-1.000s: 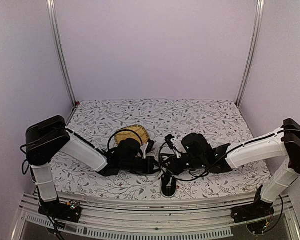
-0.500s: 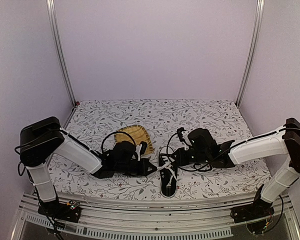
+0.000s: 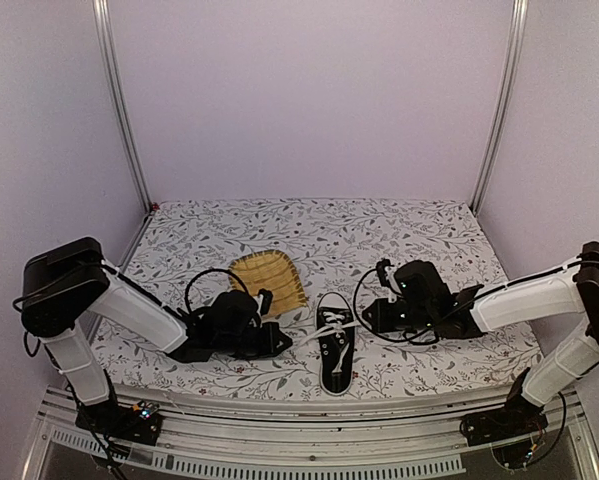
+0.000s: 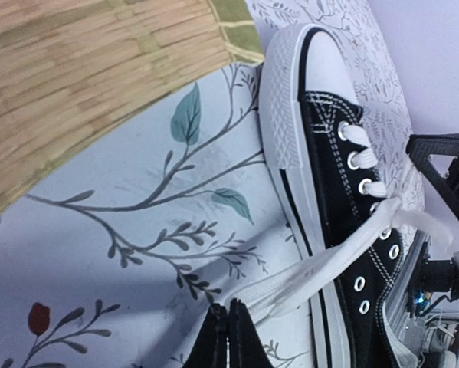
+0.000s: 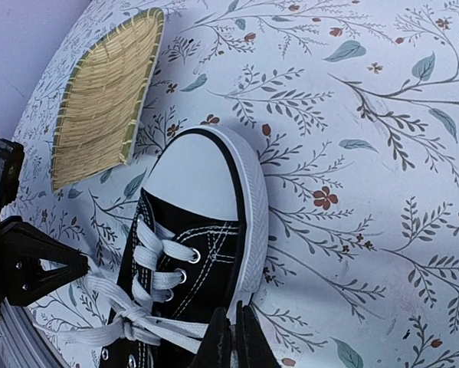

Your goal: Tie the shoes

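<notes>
While both arms reach low over it, the table covered in a white floral-print cloth (image 3: pixel 379 230) fills the floor of the cell. Left white-and-black arm (image 3: pixel 139 305) comes in from the left edge, right white-and-black arm (image 3: pixel 519 295) from the right, both stretched toward the middle near the front edge. Yellow woven rectangular mat (image 3: pixel 267 275) lies flat left of centre, just beside the shoe's toe, a small gap between them. Black canvas low-top sneaker with white rubber sole and toe cap (image 3: pixel 334 350) sits upright on its sole at the front centre of the table, between the two grippers, toe pointing to the far side and heel toward the near edge. Left gripper (image 4: pixel 229 314) is low on the cloth to the left of the sneaker, jaws closed and pinching one end of the white laces (image 5: pixel 156 247). Right gripper (image 5: pixel 233 318) is on the sneaker's right side, jaws closed on the other end. Each end runs out sideways from a crossing over the tongue; only the first eyelets below the toe cap are laced.
</notes>
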Controlling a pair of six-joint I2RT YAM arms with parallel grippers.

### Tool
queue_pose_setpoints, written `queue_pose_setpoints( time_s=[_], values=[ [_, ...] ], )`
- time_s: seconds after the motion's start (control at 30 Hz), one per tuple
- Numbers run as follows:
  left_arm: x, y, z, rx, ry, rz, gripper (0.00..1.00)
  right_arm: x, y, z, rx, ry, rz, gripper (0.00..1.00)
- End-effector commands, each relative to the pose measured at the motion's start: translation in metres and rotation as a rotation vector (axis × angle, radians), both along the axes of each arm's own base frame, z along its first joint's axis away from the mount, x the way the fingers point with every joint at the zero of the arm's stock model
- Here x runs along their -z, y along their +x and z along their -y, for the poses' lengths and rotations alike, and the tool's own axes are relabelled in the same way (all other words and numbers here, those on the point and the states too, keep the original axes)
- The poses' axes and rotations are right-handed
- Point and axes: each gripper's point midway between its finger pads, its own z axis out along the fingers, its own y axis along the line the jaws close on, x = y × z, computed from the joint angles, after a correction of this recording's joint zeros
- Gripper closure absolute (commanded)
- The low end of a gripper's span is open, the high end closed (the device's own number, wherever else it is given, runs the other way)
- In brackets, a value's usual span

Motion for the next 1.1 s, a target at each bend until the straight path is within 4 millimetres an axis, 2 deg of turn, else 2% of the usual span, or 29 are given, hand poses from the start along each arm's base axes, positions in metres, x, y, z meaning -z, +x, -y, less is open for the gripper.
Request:
queue_pose_setpoints(
  time_s=[0.0, 0.17, 0.43, 0.67, 0.8, 0.83, 0.87, 0.93, 1.0, 1.07],
  values=[
    [0.005, 0.006, -0.025, -0.08, 0.048, -0.004, 1.0, 0.001, 0.002, 0.019, 0.057, -0.001, -0.005, 0.98],
    [0.01, 0.005, -0.038, -0.114, 0.076, -0.01, 1.0, 0.003, 0.001, 0.03, 0.081, -0.009, -0.012, 0.98],
    [0.016, 0.004, -0.049, -0.14, 0.106, -0.016, 1.0, 0.013, -0.001, 0.041, 0.105, -0.021, -0.032, 0.98],
    [0.015, 0.005, -0.051, -0.15, 0.107, -0.013, 1.0, 0.016, -0.003, 0.043, 0.108, -0.019, -0.039, 0.98],
    [0.01, 0.005, -0.047, -0.129, 0.089, 0.004, 1.0, 0.01, -0.004, 0.038, 0.082, 0.006, -0.03, 0.97],
    [0.005, 0.005, -0.044, -0.112, 0.074, 0.021, 1.0, 0.006, -0.005, 0.035, 0.063, 0.017, -0.021, 0.94],
    [0.0, 0.005, -0.041, -0.099, 0.059, 0.034, 0.95, 0.003, -0.006, 0.033, 0.044, 0.024, -0.016, 0.85],
    [-0.014, 0.006, -0.037, -0.076, 0.035, 0.076, 0.66, -0.006, -0.006, 0.029, 0.017, 0.04, 0.009, 0.62],
    [-0.027, 0.007, -0.039, -0.071, 0.022, 0.116, 0.49, -0.014, -0.007, 0.03, 0.008, 0.049, 0.032, 0.46],
    [-0.038, 0.008, -0.044, -0.072, 0.021, 0.157, 0.4, -0.026, -0.008, 0.03, -0.002, 0.063, 0.061, 0.34]
  ],
)
